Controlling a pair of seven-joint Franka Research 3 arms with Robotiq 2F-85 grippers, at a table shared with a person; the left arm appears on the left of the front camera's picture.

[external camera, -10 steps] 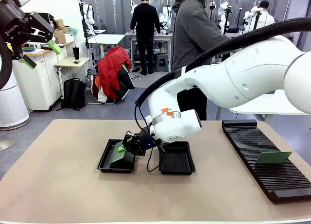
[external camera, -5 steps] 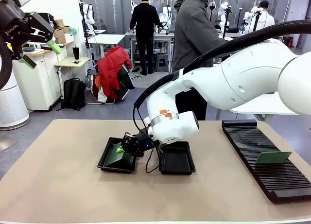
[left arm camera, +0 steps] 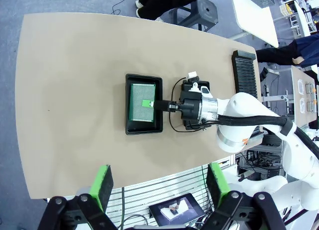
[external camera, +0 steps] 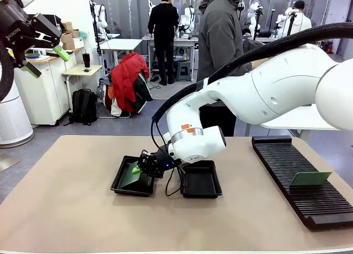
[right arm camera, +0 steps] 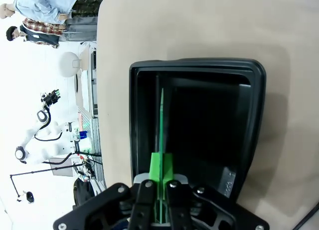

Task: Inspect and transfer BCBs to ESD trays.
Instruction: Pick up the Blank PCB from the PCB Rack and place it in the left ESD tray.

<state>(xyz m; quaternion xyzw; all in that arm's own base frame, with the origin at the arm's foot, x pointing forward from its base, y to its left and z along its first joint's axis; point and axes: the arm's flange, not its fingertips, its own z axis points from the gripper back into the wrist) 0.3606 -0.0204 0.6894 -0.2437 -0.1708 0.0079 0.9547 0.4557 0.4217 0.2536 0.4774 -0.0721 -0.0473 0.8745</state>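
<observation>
BCB (external camera: 131, 179) being gripped by right hand (external camera: 137, 168), tilted into centre-left ESD tray (external camera: 117, 183) for seating; left hand (external camera: 46, 62) being held open, upper left.

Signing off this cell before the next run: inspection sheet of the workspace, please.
surface: tan table, flat, rounded corners.
job's things: green BCB tilted in left ESD tray; right ESD tray empty beside it; second BCB upright in black slotted rack.
clutter: nothing seen.
end effectors: right end effector shut on the green BCB; left end effector open, raised above the table's left side.
cables: thin black cable loops from right wrist down between the trays; thick black hose along right arm.
surroundings: person in grey jacket at far side; red jacket, backpack behind.
</observation>
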